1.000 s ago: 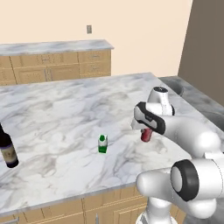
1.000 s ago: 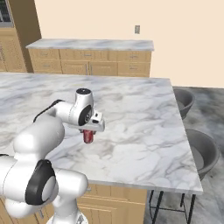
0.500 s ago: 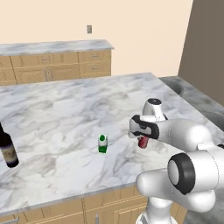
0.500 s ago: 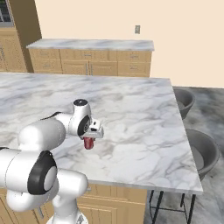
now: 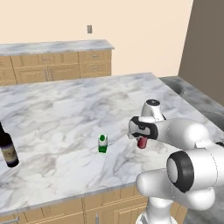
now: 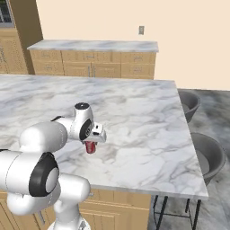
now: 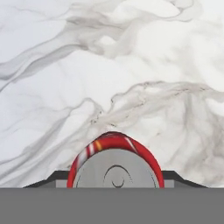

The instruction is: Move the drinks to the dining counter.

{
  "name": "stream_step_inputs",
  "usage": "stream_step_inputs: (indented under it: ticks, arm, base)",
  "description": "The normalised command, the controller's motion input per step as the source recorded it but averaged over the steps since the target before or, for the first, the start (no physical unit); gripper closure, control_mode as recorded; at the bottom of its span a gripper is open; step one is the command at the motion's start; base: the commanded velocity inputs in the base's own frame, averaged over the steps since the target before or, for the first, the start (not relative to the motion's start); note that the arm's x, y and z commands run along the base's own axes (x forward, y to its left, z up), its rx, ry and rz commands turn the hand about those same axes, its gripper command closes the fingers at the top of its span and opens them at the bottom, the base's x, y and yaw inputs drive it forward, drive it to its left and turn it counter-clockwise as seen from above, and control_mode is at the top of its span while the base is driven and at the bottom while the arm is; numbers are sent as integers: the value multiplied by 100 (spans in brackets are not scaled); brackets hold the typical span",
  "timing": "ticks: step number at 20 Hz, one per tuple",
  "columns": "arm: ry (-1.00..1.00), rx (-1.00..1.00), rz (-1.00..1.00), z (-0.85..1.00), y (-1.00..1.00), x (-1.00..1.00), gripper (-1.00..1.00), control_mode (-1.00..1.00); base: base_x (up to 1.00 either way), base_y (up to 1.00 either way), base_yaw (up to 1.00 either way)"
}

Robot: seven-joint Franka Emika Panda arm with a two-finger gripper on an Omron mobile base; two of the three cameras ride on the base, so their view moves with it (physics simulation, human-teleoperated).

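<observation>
The red soda can [image 5: 142, 143] hangs a little tilted under my gripper [image 5: 141, 137], which is shut on it just over the dining counter [image 5: 65, 118] near its front right part. From the other side, the can [image 6: 90, 147] shows below the hand [image 6: 92, 134] over the marble [image 6: 134, 112]. Looking along the gripper, the can's silver top [image 7: 114, 170] sits between the two fingertips [image 7: 47, 182], with veined marble [image 7: 131, 65] beyond. A small green-and-white carton [image 5: 102, 143] stands upright left of the can. The dark wine bottle [image 5: 8, 149] stands at the far left edge.
A wall counter over wood cabinets [image 5: 57, 46] runs along the back [image 6: 90, 45]. Two grey stools [image 6: 207, 155] stand along the island's right side. The island's front edge lies close below the can.
The hand with the red can has come lower and nearer to the counter's front edge. The carton and the wine bottle have stayed put.
</observation>
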Motion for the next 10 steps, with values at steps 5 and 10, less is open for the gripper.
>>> stream_step_inputs:
  ticks: [5,10]
  arm:
    - [0,0,0,0,0,0,-100,-100]
    - [-1,0,0,9,0,-2,-100,-100]
  base:
    - [0,0,0]
    - [0,0,0]
